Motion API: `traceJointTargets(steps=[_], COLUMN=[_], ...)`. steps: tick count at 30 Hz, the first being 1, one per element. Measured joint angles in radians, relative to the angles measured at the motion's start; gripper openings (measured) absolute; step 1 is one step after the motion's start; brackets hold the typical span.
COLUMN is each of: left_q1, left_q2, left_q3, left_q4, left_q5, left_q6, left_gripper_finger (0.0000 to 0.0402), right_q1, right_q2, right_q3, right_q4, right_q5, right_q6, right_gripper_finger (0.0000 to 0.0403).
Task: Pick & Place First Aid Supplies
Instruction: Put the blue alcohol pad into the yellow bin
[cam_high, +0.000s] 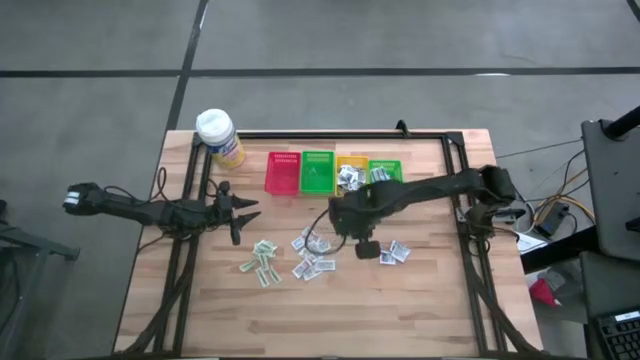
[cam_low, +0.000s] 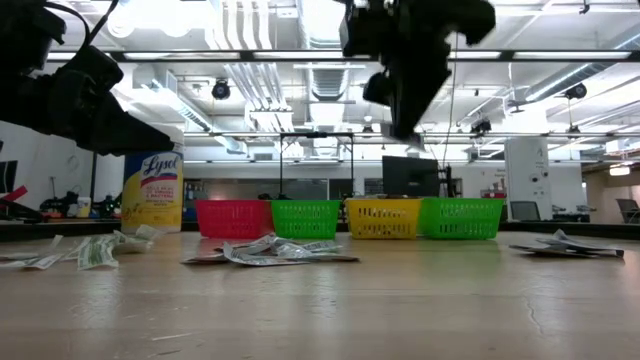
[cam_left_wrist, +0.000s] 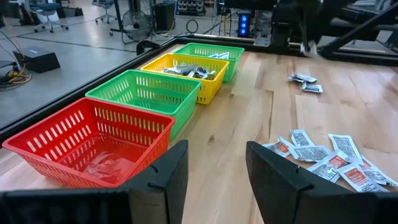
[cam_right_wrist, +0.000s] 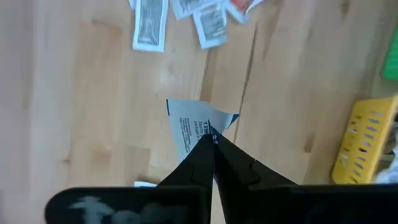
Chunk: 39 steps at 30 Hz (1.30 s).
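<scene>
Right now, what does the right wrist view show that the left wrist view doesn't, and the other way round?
Only the right wrist view shows the right gripper shut on a white packet, lifted clear of the wooden table.

Only the left wrist view shows the left gripper open and empty, facing the red basket and the two green baskets.

Both show the yellow basket and loose packets on the table.

Four baskets (cam_low: 232, 217) behind scattered packets (cam_low: 268, 252)

high: overhead | low: tabletop level | shared: baskets (cam_high: 318, 172)
</scene>
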Motion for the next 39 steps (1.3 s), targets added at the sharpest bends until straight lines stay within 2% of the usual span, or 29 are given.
traceJointTargets(steps=[7,20,24,30,33,36,39], left_q1=[0.000,0.000,0.000,0.000,0.000,0.000,0.000], left_q2=[0.000,0.000,0.000,0.000,0.000,0.000,0.000], left_q3=[0.000,0.000,0.000,0.000,0.000,0.000,0.000], left_q4=[0.000,0.001,0.001,0.001,0.002,0.002,0.002], left_q5=[0.000,0.000,0.000,0.000,0.000,0.000,0.000], left_q6=[0.000,0.000,0.000,0.000,0.000,0.000,0.000], left_gripper_finger=[0.0158,0.0158,0.0158,0.0158,0.0158,0.0158,0.0158], right_q1=[-0.054,-0.110,-0.123,-0.135,-0.145,-0.161,-0.182], right_q2=[-0.119,-0.207,-0.207,-0.207,-0.207,-0.207,-0.202], right_q3=[0.000,0.001,0.002,0.002,0.002,0.002,0.002], right_q4=[0.004,0.061,0.081,0.083,0.084,0.084,0.085], right_q5=[-0.128,-0.125,0.018,0.405,0.560,0.626,0.628], right_q6=[0.049,0.082,0.081,0.079,0.079,0.074,0.064], right_gripper_finger=[0.0008,0.0008,0.0008,0.0008,0.0008,0.0008,0.0008])
